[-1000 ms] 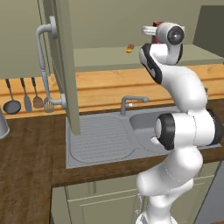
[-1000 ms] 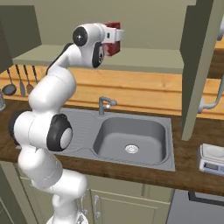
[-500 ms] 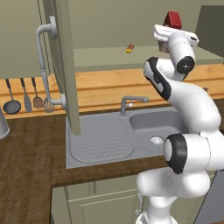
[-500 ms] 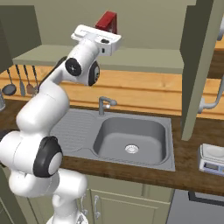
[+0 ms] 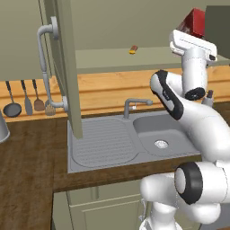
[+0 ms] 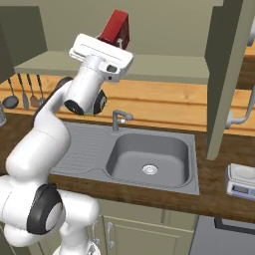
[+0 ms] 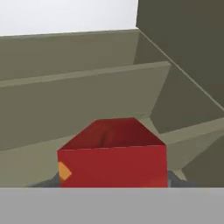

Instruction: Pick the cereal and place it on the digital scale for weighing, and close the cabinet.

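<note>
Left base view. The gripper [image 5: 192, 31] is raised at 1 o'clock, pinching the cereal [image 5: 194, 21], a red box tilted above the hand in front of the open cabinet [image 5: 108, 56]. The near door [image 5: 67, 67] stands edge-on at 10 o'clock, its curved handle [image 5: 45, 67] facing left. A small yellow-and-red item [image 5: 132, 49] lies on the cabinet shelf at 12 o'clock. Utensils [image 5: 24, 96] hang at 9 o'clock; the sink [image 5: 161, 132] with its faucet [image 5: 134, 105] sits below centre.

Right base view. The cereal [image 6: 115, 29] projects from the gripper [image 6: 107, 42] at 11 o'clock, clear of the shelf edge. The second door [image 6: 226, 74] hangs open at 2 o'clock, between the arm and the digital scale [image 6: 240, 182], which rests on the counter [image 6: 209, 196] at 4 o'clock. Judged risk: a direct swing toward the scale could strike this door; routing low, over the sink [image 6: 149, 159], appears safer.

Hand view. The cereal [image 7: 113, 157] lies at 6 o'clock, its top facing the cabinet's shelves [image 7: 87, 74]. The finger tips are largely hidden behind the box; the jaws are taken as pressed against its sides. Judged risk: the tall box, held near one end and tilted, may pivot or slip during a fast reorientation, or topple if set unevenly on the scale.
</note>
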